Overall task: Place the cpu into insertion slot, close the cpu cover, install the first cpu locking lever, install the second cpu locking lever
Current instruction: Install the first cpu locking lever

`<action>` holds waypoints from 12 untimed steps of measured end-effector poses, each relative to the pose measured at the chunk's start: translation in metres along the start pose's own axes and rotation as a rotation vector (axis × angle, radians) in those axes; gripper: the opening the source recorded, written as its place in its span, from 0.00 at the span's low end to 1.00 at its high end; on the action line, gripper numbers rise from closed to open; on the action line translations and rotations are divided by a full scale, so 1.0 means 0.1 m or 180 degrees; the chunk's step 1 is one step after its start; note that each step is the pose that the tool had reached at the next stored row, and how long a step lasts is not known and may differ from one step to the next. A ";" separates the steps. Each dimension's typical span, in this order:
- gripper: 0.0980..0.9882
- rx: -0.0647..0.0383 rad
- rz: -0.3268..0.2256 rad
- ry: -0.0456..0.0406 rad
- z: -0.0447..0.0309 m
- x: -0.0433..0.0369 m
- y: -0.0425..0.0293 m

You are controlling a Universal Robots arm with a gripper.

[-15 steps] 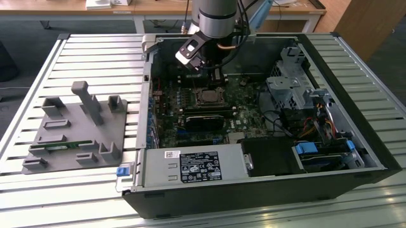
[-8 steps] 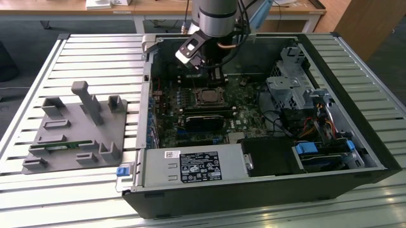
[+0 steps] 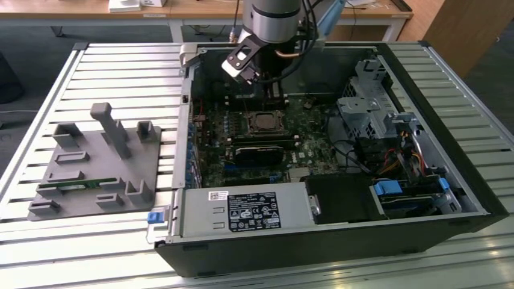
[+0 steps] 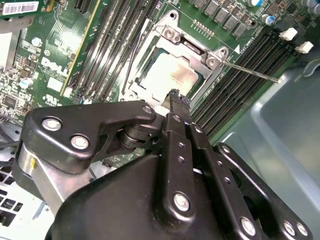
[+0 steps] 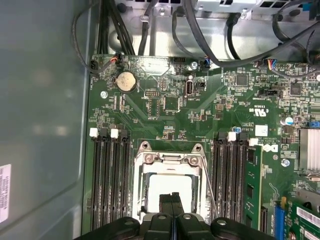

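Gripper [image 5: 171, 196] closed tight, empty, over cpu [image 5: 170, 183] under cpu cover [image 5: 170, 159]; computer case [image 3: 321, 256] on slatted bench [image 3: 120, 66], wooden desks [image 3: 201, 9] behind; cpu partly hidden

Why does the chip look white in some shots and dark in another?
Glare: in both wrist views the cpu reflects light and washes out pale; in the exterior view it sits inside the shaded case and looks dull.

Exterior view high, far; both wrist views close, share cpu cover [image 5: 167, 159].

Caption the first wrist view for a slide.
Gripper, jaws shut, over the cpu framed by its cover.
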State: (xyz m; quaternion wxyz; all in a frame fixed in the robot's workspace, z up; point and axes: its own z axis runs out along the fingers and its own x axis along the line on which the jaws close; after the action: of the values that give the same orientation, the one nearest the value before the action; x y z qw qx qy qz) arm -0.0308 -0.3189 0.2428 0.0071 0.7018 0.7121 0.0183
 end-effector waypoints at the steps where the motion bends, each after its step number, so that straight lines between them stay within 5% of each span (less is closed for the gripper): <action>1: 0.01 0.0000 0.0000 0.0000 -0.014 0.000 0.000; 12: 0.01 0.0000 -0.0004 0.0001 -0.156 0.003 0.006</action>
State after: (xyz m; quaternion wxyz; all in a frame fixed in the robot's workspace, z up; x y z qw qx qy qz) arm -0.0308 -0.3189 0.2584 0.0071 0.7013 0.7126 0.0185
